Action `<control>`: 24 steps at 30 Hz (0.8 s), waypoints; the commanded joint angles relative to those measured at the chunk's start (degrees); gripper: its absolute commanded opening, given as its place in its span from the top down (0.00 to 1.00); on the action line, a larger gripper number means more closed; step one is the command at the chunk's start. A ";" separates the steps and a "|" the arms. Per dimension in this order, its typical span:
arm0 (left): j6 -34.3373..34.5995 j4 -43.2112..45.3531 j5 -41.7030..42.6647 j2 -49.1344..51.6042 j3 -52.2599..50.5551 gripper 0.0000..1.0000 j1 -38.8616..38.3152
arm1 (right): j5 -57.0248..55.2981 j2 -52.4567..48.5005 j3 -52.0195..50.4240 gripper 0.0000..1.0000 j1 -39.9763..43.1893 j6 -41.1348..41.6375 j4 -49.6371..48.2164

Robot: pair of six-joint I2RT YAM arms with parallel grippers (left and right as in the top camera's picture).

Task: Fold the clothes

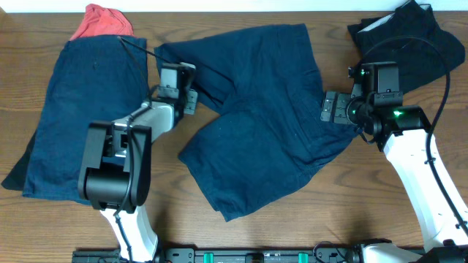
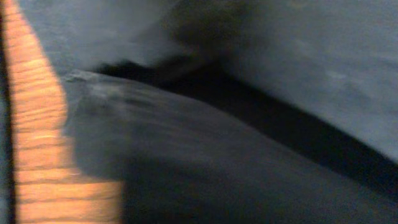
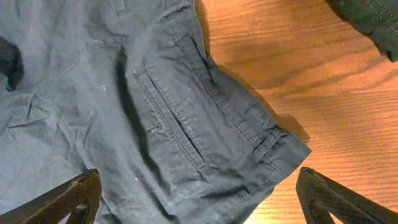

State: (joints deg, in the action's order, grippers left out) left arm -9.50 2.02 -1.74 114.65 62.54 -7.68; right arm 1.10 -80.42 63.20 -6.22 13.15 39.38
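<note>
Navy shorts (image 1: 256, 117) lie crumpled in the middle of the table. My left gripper (image 1: 176, 71) sits at the edge of their left leg. In the left wrist view dark cloth (image 2: 205, 174) fills the blurred frame and hides the fingers; the gripper looks shut on that edge. My right gripper (image 1: 335, 108) hovers open over the shorts' right side. Between its two fingertips (image 3: 68, 199) lies the waistband corner with a welt pocket (image 3: 186, 137); the right gripper (image 3: 202, 205) holds nothing.
A folded navy garment (image 1: 77, 117) lies at the left with a red piece of cloth (image 1: 102, 22) at its top end. Another dark garment (image 1: 409, 29) is bunched at the back right, under the right arm's cable. Bare wood (image 1: 329, 212) shows along the front.
</note>
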 commanded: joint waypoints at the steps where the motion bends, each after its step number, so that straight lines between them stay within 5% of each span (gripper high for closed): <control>1: -0.72 -6.75 0.44 4.33 -1.44 0.94 2.23 | 0.00 -0.11 0.11 0.02 0.24 -0.52 -0.20; 13: 6.08 -33.20 7.15 -12.48 1.29 0.94 1.77 | 0.00 -0.11 0.11 0.02 0.24 -0.55 -0.98; 24: 7.21 -22.47 6.21 -18.95 1.29 0.94 1.88 | 0.04 -0.11 0.11 0.02 0.20 -0.52 -1.03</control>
State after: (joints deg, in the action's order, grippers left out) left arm -3.01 -21.89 4.54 94.04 63.53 -5.87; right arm 1.10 -80.42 63.20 -6.22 13.15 38.30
